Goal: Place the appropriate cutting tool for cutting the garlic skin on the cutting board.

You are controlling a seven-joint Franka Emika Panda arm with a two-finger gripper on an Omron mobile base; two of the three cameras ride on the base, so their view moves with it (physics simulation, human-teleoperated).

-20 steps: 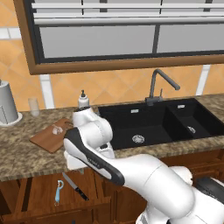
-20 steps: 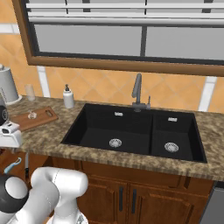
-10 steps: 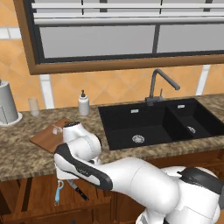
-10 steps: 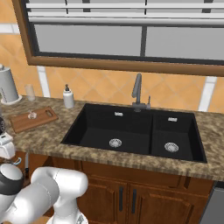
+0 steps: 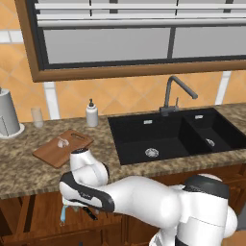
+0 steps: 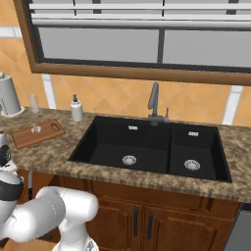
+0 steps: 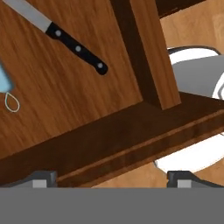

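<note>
The claw (image 7: 112, 179) was spread wide with nothing pinched — its two dark fingertips (image 7: 43, 178) poked up at the bottom of the hand view, far apart. It hung over the front wall of an open wooden drawer (image 7: 87, 113), looking down into it. Up and to the left of the claw, on the drawer floor, lay the kitchen knife (image 7: 61, 35), black riveted handle pointing back toward the claw and the silver blade running off the top left corner. Further left, well apart from the knife, sat a light-blue peeler (image 7: 5, 85) with its wire loop showing.

In the left base view the arm was bent low under the granite counter (image 5: 29, 168). Up on that counter, well above the claw, the wooden cutting board (image 5: 50, 153) held the garlic bulb (image 5: 61, 142) — still no knife on it.
</note>
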